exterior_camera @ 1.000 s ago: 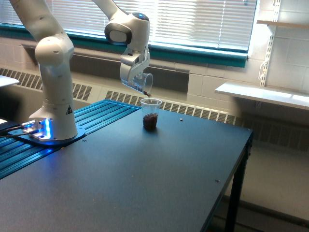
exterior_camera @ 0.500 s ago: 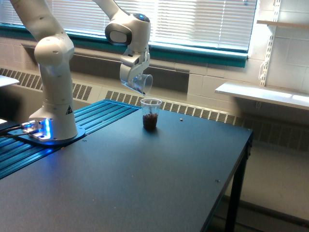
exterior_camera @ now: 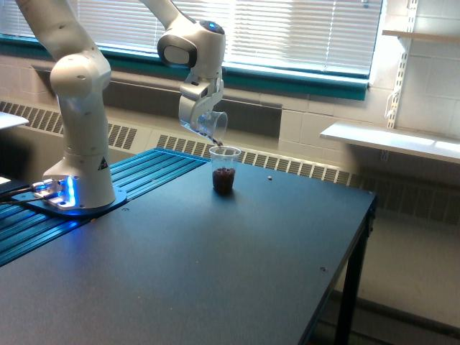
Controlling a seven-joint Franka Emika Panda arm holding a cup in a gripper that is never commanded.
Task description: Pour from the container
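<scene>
My gripper (exterior_camera: 199,115) is shut on the container (exterior_camera: 209,124), a clear plastic cup tipped on its side with its mouth facing the exterior view's right and downward. Its lip hangs just above and to the left of a slimmer clear cup (exterior_camera: 224,169) that stands upright on the dark table (exterior_camera: 215,266). That standing cup holds dark brown material in its lower half. A few dark bits show at the container's lip (exterior_camera: 216,141), right over the standing cup's rim.
The arm's white base (exterior_camera: 80,129) stands on a blue ribbed mat (exterior_camera: 136,172) at the exterior view's left. A small dark crumb (exterior_camera: 269,178) lies on the table to the right of the cup. The table's right edge (exterior_camera: 352,259) drops off to the floor.
The container has shifted very slightly to the right and stays tipped. Dark bits show at its lip again, as one second ago; half a second ago none were visible.
</scene>
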